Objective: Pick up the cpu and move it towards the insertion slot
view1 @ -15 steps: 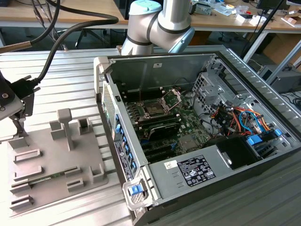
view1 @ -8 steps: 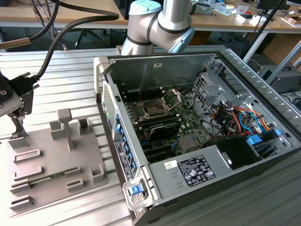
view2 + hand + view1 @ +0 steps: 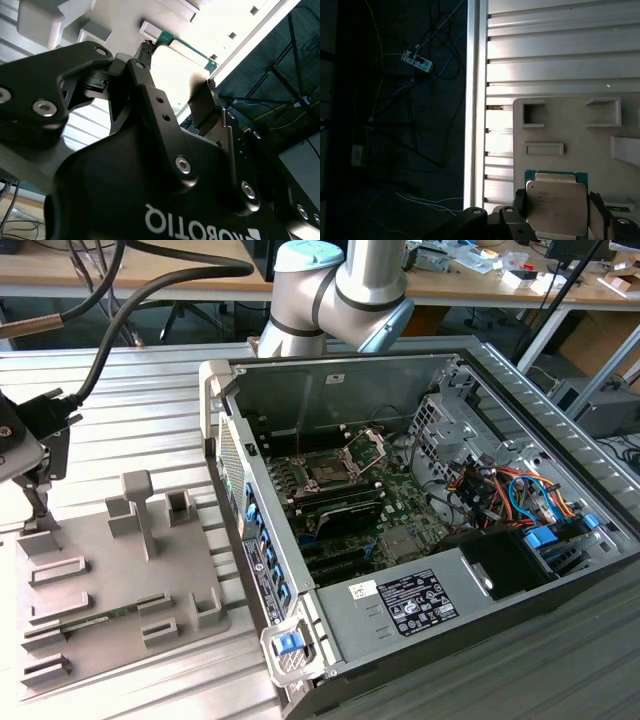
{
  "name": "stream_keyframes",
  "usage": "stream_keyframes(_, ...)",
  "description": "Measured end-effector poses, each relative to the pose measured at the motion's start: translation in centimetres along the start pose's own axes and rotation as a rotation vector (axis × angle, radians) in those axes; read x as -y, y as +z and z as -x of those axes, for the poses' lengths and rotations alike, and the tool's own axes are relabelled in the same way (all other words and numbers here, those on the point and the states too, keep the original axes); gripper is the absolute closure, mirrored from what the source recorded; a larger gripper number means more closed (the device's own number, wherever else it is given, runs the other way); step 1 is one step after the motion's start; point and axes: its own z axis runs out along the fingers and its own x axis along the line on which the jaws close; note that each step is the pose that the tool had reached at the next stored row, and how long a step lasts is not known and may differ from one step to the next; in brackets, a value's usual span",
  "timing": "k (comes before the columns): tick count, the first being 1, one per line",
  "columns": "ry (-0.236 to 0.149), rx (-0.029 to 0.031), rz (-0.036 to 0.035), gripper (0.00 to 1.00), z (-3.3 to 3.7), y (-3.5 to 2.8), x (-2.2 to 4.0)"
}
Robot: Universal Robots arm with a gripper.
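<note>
The cpu (image 3: 556, 204), a flat square chip with a pale metal top and green rim, is held above the grey fixture plate (image 3: 570, 135). My gripper (image 3: 557, 202) is closed on it, one finger (image 3: 520, 200) on each side of the chip, close to its edges. In the second wrist view the gripper (image 3: 177, 67) is closed on the cpu, with its bright metal top between the fingers. In the exterior view the gripper (image 3: 40, 508) is at the far left over the plate (image 3: 110, 570). The insertion slot (image 3: 330, 468) sits inside the open computer case, its metal bracket (image 3: 366, 443) swung up.
A green memory stick (image 3: 90, 620) lies in the plate's holder, near upright grey blocks (image 3: 140, 505). The case wall (image 3: 235, 510) rises between plate and motherboard. Cables (image 3: 500, 490) and a power supply (image 3: 420, 600) crowd the case's right. The table edge (image 3: 475, 100) drops to the floor.
</note>
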Motion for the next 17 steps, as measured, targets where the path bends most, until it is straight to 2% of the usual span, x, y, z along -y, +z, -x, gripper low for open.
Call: stream_keyframes(17, -0.001, 0.0002, 0.0006, 0.45, 0.00, -1.16, -0.02)
